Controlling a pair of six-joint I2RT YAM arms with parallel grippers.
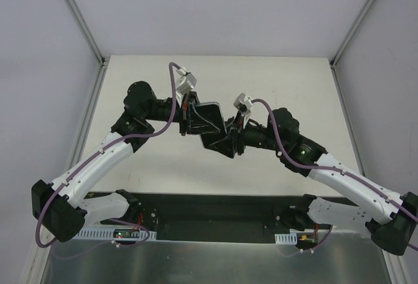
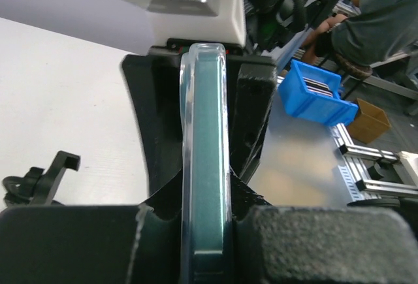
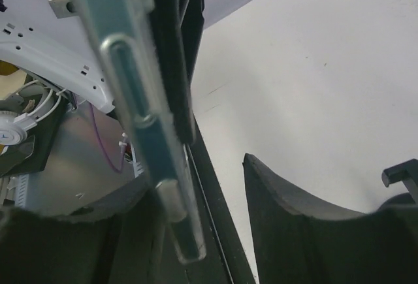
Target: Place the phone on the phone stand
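The phone (image 1: pixel 209 122) hangs in mid-air over the middle of the table, between the two arms. In the left wrist view the phone (image 2: pixel 208 166) shows edge-on, a teal-dark slab in a clear case, and my left gripper (image 2: pixel 208 232) is shut on it. My right gripper (image 3: pixel 196 192) stands around the other end of the phone (image 3: pixel 140 121): the slab lies by its left finger, and a wide gap separates it from the right finger (image 3: pixel 294 232). The phone stand (image 2: pixel 39 179) sits on the table below; its black holder (image 3: pixel 401 176) also peeks in at the right wrist view's edge. From above, the arms hide it.
White enclosure walls ring the table (image 1: pixel 261 81). Beyond the table edge are a blue bin (image 2: pixel 317 94), a cardboard box (image 2: pixel 369 121), aluminium rails (image 2: pixel 372 166) and a seated person (image 2: pixel 379 16).
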